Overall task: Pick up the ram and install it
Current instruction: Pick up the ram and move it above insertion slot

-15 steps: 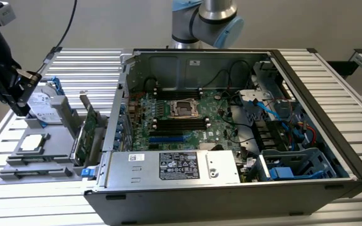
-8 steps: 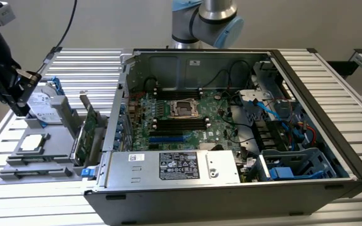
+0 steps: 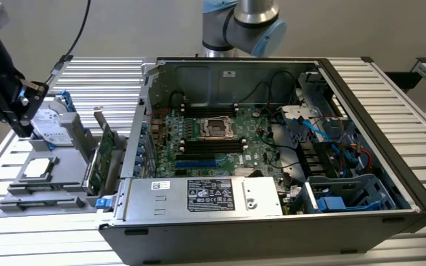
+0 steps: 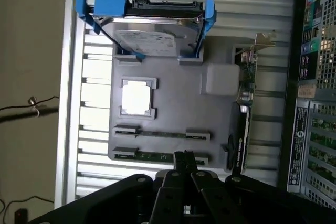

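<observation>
On the slatted metal surface [image 3: 390, 111], beside the open computer case [image 3: 412, 183], sits a gray fixture tray [image 4: 178, 114], and our pincer [image 4: 183, 157] hangs over it. We see its two fingers pressed together at the tips, with nothing between them. In the wrist view the tips line up with the right part of the ram [image 4: 157, 156], a thin green stick lying flat in the tray's outermost slot. The tips do not touch it.

A second ram stick [image 4: 163, 134] lies in the parallel slot just beside it. Further in, a square CPU [image 4: 137, 98] rests in its own recess. At the tray's far end a hard drive [image 4: 149, 40] leans in a blue caddy [image 4: 107, 4]. Along the tray's edge nearest the case, a green expansion card [image 4: 244, 103] with a metal bracket stands on edge.

Inside the case the motherboard [image 3: 198, 127] lies flat, with its CPU socket [image 3: 217, 126] at the centre and dark memory slots on both sides of it. A silver power supply [image 3: 206, 195] with labels fills the near corner. At the exterior view's right, a drive cage [image 3: 346, 191] holds a blue carrier, and blue cables [image 3: 317, 124] run above it. Behind the case we see the arm's base joints [image 3: 243, 25].
</observation>
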Controlling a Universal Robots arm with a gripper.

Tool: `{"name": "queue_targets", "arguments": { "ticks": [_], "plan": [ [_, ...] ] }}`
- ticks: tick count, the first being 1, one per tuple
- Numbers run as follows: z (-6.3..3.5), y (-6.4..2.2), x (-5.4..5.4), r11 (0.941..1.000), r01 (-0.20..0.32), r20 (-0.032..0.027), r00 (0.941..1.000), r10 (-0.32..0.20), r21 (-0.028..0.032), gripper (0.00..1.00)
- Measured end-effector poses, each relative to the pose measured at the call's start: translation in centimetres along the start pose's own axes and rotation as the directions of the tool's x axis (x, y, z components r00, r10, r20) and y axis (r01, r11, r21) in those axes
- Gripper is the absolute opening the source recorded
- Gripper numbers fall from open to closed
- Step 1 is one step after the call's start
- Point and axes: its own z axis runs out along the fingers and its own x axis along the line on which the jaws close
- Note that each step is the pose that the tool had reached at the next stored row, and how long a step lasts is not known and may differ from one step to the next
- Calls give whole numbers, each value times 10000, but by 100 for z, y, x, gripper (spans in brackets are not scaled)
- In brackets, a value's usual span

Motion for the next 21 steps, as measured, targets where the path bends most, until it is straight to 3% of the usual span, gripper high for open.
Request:
{"name": "queue_targets", "arguments": {
  "ticks": [5, 10, 15, 21],
  "plan": [
    [0, 0, 0, 9959, 902, -41, 9959, -901, 40, 11],
    [0, 0, 0, 9835, 1806, -88, 9835, -1806, 78, 11],
    [-15, 1, 7, 9636, 2670, -132, 9636, -2668, 125, 11],
    [-34, 2, 11, 9286, 3706, -192, 9287, -3703, 169, 11]
  ]
}}
